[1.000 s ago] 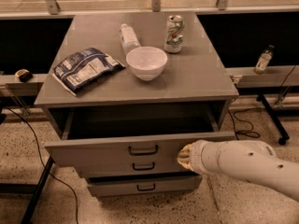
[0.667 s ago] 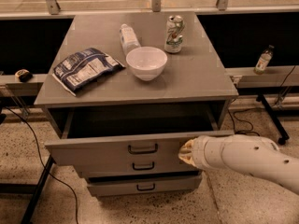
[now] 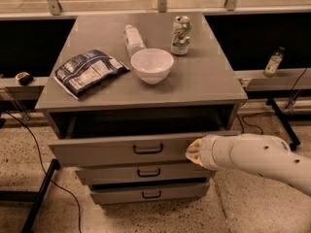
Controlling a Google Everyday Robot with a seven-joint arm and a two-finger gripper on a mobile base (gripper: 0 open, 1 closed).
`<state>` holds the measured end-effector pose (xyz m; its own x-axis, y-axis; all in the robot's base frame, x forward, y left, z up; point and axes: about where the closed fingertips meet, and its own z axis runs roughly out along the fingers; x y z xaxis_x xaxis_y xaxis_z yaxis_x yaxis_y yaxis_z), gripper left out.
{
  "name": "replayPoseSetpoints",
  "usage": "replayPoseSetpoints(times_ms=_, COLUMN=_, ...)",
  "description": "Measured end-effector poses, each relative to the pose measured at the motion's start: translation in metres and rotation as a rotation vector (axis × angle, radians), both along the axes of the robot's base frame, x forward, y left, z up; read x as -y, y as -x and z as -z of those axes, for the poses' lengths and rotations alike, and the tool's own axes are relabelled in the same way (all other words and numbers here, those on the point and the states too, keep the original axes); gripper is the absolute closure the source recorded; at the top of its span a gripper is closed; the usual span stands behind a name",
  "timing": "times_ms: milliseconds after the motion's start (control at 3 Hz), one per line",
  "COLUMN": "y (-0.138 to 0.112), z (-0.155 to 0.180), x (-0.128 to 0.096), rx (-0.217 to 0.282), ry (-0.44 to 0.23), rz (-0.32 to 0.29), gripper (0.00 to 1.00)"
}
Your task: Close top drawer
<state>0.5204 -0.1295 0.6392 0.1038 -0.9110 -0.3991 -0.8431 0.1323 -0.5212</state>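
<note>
The top drawer [image 3: 97, 149] is a wide grey drawer pulled partly out of the grey cabinet, with a small black bar handle [image 3: 147, 149] at the centre of its front. Its dark inside shows above the front panel. My gripper [image 3: 192, 152] sits at the end of the white arm [image 3: 257, 159] coming from the right. Its tip is against the right part of the drawer's front panel, right of the handle.
On the cabinet top [image 3: 214, 81] lie a chip bag [image 3: 87, 72], a white bowl [image 3: 152, 65], a plastic bottle [image 3: 132, 39] and a soda can [image 3: 181, 35]. Two narrower drawers [image 3: 146, 172] sit below. A small bottle [image 3: 273, 63] stands on the right shelf. Cables run over the floor [image 3: 29, 130].
The drawer front has moved back toward the cabinet, so less of it sticks out. My gripper has gone with it, pressed against the panel.
</note>
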Motion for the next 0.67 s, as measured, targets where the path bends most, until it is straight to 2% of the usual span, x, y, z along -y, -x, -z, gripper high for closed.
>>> replayPoseSetpoints(times_ms=667, y=-0.0182, z=-0.0072, x=-0.0023, rx=0.016, ry=0.000, rz=0.012, gripper=1.00)
